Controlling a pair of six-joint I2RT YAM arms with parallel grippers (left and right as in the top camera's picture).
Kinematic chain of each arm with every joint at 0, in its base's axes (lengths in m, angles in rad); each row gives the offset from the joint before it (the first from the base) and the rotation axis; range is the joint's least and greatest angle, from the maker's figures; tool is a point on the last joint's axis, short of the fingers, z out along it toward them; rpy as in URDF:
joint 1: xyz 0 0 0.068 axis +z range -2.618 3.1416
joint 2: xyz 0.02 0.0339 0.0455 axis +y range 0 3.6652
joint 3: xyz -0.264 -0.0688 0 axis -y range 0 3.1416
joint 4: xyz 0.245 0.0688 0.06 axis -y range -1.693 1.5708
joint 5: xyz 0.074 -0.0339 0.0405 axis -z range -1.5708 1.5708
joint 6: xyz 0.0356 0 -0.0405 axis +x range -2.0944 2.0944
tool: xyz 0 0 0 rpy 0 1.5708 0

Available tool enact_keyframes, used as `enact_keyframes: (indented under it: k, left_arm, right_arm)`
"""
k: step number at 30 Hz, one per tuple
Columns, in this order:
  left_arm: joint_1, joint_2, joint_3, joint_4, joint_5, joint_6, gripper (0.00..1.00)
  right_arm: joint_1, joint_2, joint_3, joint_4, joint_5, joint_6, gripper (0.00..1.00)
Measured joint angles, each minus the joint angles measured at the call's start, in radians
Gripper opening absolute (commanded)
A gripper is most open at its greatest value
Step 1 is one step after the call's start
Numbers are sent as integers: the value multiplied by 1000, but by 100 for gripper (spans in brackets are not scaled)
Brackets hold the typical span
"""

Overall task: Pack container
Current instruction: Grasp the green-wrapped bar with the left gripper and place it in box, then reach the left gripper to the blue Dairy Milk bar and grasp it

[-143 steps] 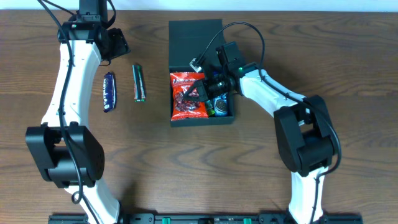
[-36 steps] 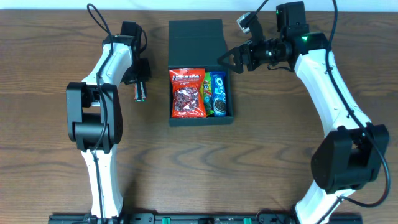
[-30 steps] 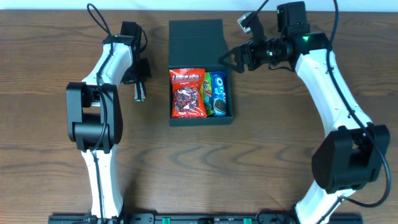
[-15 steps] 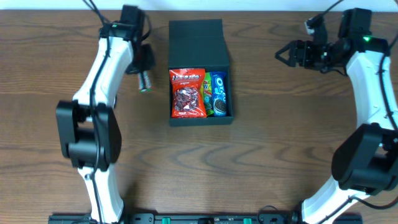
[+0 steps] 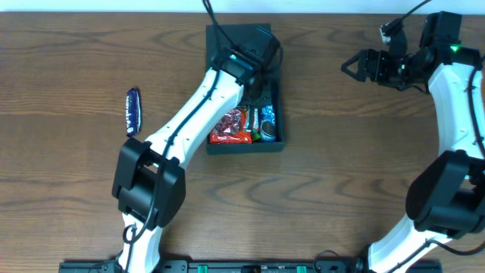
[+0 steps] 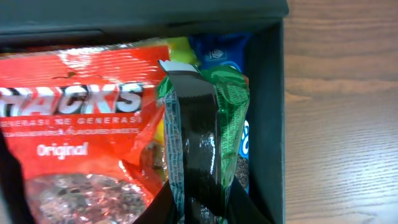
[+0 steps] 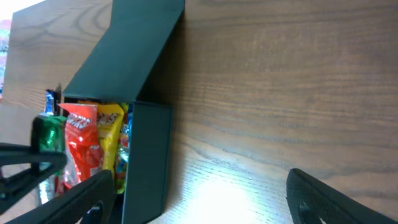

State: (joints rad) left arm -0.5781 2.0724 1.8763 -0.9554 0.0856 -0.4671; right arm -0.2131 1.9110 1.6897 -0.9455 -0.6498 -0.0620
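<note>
The dark teal container (image 5: 245, 145) lies open at the table's middle, its flap lid (image 5: 236, 39) folded back. Inside lie a red snack packet (image 5: 227, 129), a yellow one and a blue cookie packet (image 5: 269, 121). My left gripper (image 5: 261, 82) hangs over the container's right half, shut on a green-and-black snack bar (image 6: 199, 143) that stands on end above the packets. In the left wrist view the container's right wall (image 6: 272, 124) is just beside the bar. My right gripper (image 5: 353, 65) stands open far to the right, with only bare table between its fingers (image 7: 323, 199).
A blue snack bar (image 5: 132, 111) lies on the wood table left of the container. The left arm stretches diagonally across the table from the front left. The table's far edge (image 5: 151, 10) runs behind the lid.
My left gripper has swung right with the green bar from beside the container to over its inside, uncovering the blue bar on the table. The right gripper is still open.
</note>
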Motion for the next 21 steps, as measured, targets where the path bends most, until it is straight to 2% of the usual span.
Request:
enact_keyframes:
  k: [1,2,3,13,17,21]
  left_arm:
    - [0,5,0,1,-3,2,63]
    - [0,9,0,2,-3,3,81]
    - [2,12,0,3,-3,-1,87]
    - [9,16,2,11,-11,1,91]
    - [38,-1,16,-75,-75,4,91]
    - [148,-77,23,-187,-196,10,91]
  right_arm:
    - [0,0,0,-5,0,0,89]
    - [0,0,0,-7,0,0,88]
    - [0,0,0,-10,0,0,89]
    - [0,0,0,-31,0,0,89]
    - [0,0,0,-34,0,0,89]
    - [0,0,0,-36,0,0,89]
